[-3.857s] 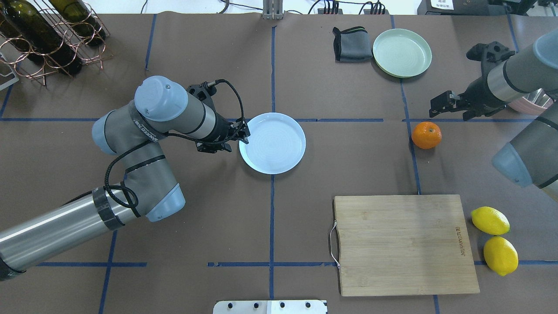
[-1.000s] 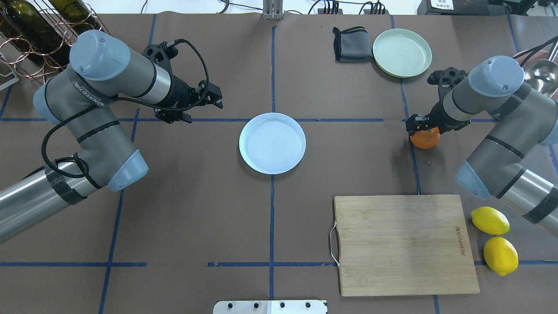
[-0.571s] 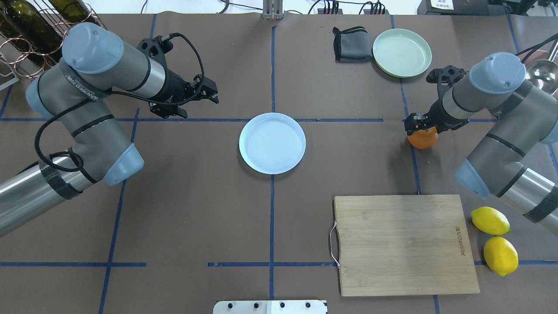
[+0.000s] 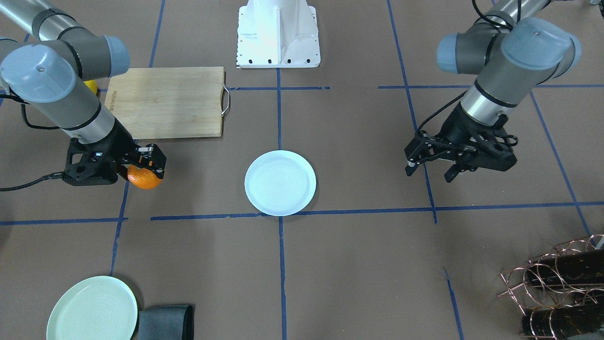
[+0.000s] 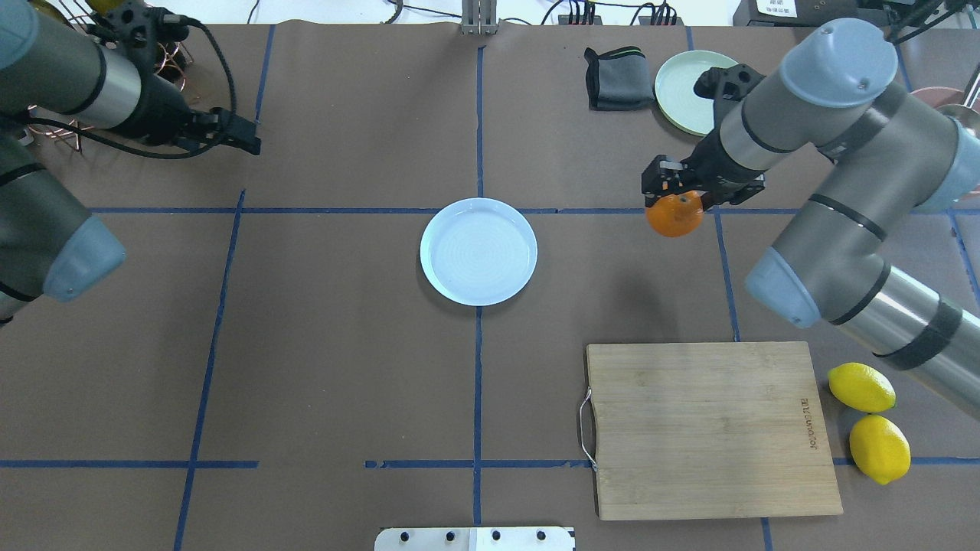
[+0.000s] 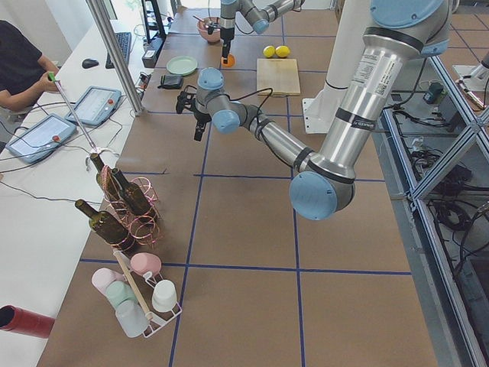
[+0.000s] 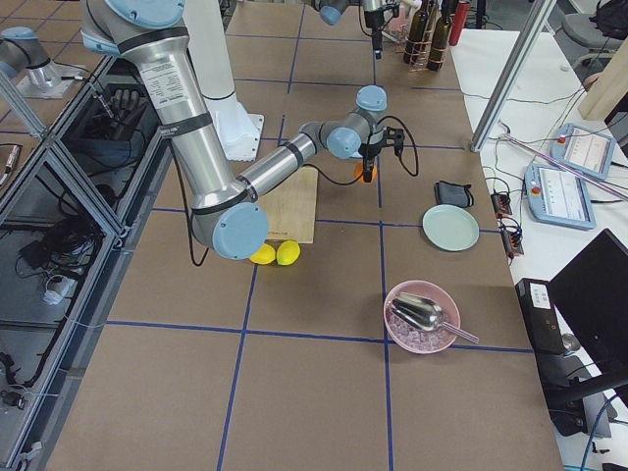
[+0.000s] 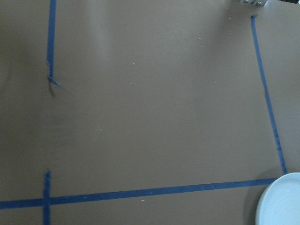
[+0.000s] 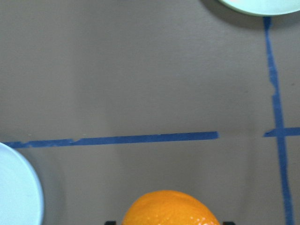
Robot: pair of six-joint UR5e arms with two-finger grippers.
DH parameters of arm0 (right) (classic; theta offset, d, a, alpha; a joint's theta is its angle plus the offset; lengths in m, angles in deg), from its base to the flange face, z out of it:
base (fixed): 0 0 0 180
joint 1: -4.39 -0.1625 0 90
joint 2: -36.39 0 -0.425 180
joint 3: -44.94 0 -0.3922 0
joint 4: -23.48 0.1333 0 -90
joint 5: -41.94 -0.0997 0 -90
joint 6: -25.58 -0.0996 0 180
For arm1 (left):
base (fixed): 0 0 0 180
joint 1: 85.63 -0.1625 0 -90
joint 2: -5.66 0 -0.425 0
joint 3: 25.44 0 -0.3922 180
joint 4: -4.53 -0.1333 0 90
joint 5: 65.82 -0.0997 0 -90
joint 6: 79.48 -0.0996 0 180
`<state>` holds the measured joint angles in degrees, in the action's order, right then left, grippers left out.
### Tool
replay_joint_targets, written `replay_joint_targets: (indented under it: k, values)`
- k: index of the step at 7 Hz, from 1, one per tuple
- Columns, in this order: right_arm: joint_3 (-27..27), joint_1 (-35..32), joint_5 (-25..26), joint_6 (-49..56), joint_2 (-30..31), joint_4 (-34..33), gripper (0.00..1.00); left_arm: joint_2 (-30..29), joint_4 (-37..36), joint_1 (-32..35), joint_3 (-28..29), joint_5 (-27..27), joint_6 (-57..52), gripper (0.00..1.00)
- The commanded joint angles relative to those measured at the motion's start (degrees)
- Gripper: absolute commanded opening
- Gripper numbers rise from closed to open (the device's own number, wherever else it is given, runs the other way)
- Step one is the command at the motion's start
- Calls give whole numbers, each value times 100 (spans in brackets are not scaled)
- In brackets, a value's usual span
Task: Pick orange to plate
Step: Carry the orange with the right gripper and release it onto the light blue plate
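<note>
1. The top of the orange (image 5: 674,214) is hidden under the right end effector (image 5: 677,197); the right wrist view cuts off its lower half.
2. The right end effector pinches the orange, well apart from the plate (image 5: 478,251), on the right arm's side.
3. Orange: round, bright, dimpled skin.
4. Left end effector (image 4: 428,173): fingers spread.
</note>
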<state>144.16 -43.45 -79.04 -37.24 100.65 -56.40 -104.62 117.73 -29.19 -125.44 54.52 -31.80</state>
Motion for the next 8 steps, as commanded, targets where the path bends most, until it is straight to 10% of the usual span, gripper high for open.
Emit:
replay_joint_targets:
  k: [1,3,8]
  values:
    - [-443,588,606,-868,-875,-54,0,601,61,289,-116,34,-592,100]
    - [-1086,1143,1197,-1276,-1502,-45,0,1086,140,489,-48,-1,-2248,100]
    - [-2256,1681,1796,-1593,-2330,7,0,1105,131,887,331,52,-2272,100]
